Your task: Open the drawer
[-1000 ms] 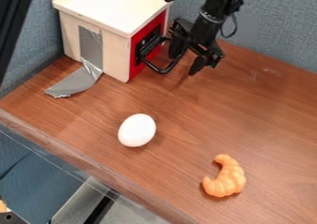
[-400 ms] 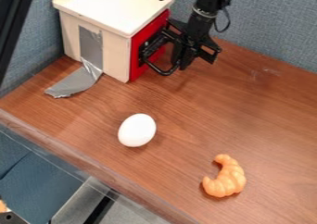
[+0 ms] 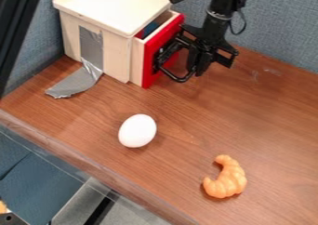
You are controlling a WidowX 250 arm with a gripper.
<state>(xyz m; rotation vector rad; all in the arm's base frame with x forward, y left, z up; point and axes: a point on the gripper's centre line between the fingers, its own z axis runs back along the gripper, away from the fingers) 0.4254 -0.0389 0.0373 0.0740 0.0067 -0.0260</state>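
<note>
- Where the gripper hangs beside the box, the drawer stands partly out of its housing, just to the view's left of the gripper.
- Its front is bright red and its sides are pale wood; the black handle loops outward toward the gripper, which overlaps it in the view.
- Something dark blue shows in the opening behind the red front, up and to the left of the gripper.
- Farther left from the gripper, grey tape runs down the cream-coloured box and spreads onto the table.
- Brown wood grain covers the table below the gripper, with a white egg down and to the left and an orange croissant farther down, slightly to the right.
- Blue-grey fabric panels rise behind the gripper and past the box; a dark upright strip lies well apart, at the upper left.
- Entering above the gripper, the black arm slants down, leaning slightly to the view's left, a cable curving beside it.
- The gripper is pinching the handle.
</note>
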